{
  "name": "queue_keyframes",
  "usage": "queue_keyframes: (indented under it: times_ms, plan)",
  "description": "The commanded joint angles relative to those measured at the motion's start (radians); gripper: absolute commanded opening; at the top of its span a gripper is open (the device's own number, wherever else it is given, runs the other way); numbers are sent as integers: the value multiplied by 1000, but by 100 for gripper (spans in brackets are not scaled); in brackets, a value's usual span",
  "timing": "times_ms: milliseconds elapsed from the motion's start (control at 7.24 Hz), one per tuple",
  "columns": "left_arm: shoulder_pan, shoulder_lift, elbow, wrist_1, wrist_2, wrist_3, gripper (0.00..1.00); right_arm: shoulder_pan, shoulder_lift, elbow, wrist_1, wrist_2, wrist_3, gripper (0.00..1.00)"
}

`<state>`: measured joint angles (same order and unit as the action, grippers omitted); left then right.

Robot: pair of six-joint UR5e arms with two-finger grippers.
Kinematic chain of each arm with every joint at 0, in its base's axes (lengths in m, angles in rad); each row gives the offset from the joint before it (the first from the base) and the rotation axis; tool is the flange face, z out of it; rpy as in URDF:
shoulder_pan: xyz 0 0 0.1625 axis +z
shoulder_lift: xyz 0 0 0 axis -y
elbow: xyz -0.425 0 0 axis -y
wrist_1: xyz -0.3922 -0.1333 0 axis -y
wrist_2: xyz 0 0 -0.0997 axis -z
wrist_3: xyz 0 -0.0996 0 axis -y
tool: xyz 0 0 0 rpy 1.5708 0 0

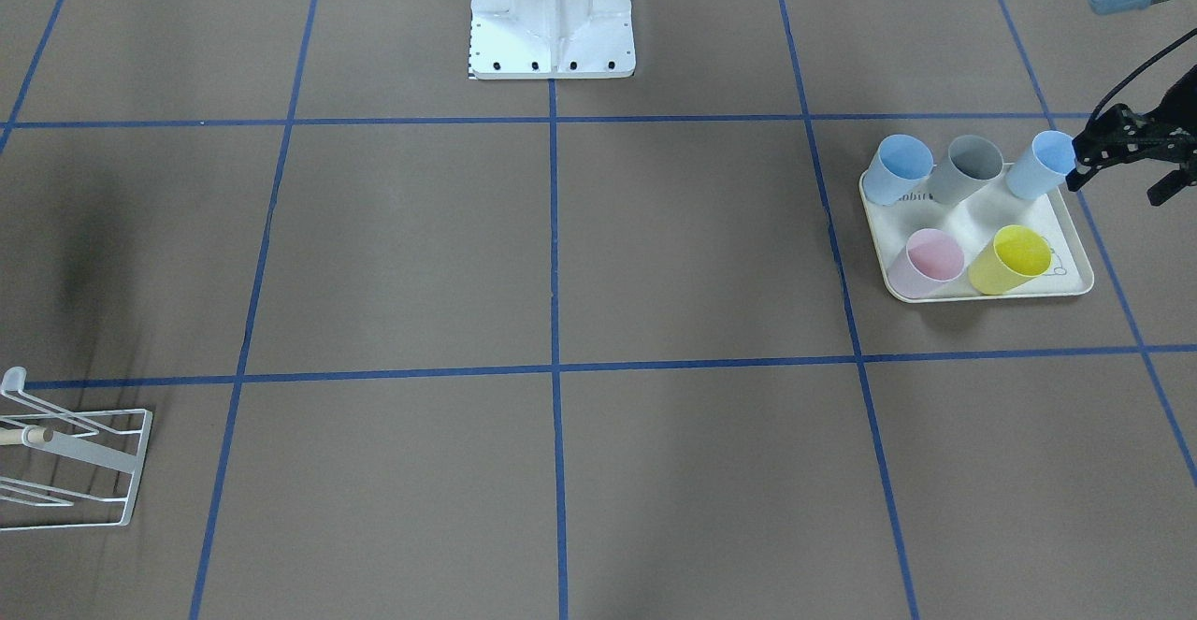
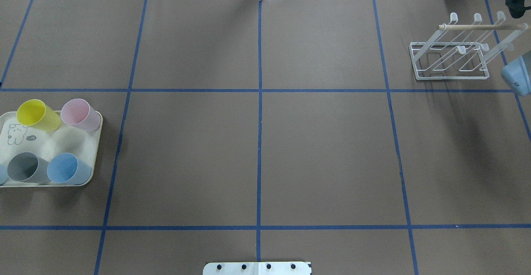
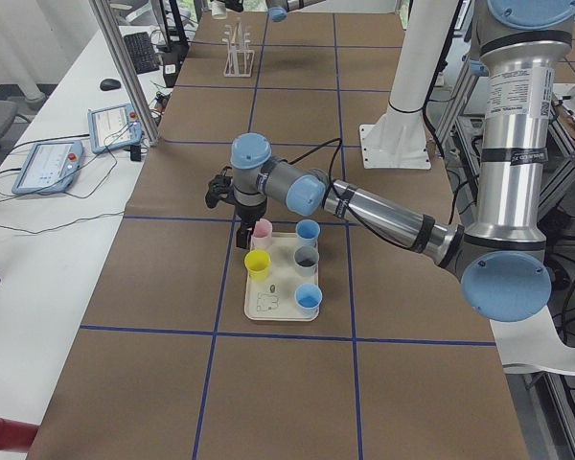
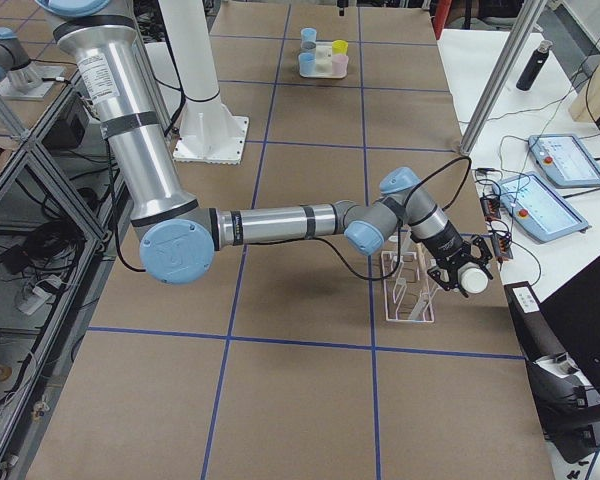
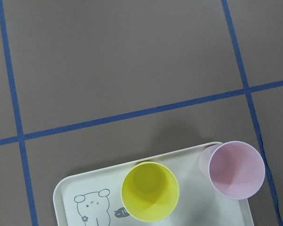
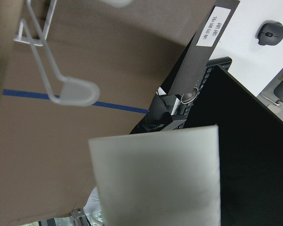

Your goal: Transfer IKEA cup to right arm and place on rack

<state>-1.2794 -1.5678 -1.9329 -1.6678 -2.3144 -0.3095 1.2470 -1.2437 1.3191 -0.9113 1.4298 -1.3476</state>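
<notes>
Two arms work well apart. The rack [image 2: 452,59], far right, holds no cup yet; the tray [image 1: 1075,279], at left, carries five other cups [image 1: 1017,257]. Just beyond the rack, the right gripper [image 4: 458,272] pinches a white cup [image 6: 155,179] — the handover looks done and placing remains. The left gripper [image 3: 241,230] hovers over the tray; its fingers are spread wide open.

cream tray [image 2: 47,144] with rabbit print at the table's left end. brown cover [image 2: 323,159] gridded with blue tape [image 2: 259,142]. side bench: two pendants [image 3: 46,165], mouse [image 3: 110,84], keyboard [image 3: 141,51]. black bottle [image 4: 532,65] on the same bench.
</notes>
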Motion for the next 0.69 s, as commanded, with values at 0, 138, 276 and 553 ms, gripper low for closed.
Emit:
queue_keyframes:
  times_ms: [0, 138, 276, 553]
  plan:
    - [0, -1, 0, -1, 0, 0, 100, -21, -2, -11, -1, -9, -2, 0]
    - [0, 0, 0, -1, 0, 0, 100, -32, -9, -11, -3, -44, -2, 0]
    - [0, -1, 0, -1, 0, 0, 100, -43, -16, -11, -3, -67, -11, 0]
    - [2, -1, 0, -1, -2, 0, 100, -44, -37, -8, 0, -72, -50, 0]
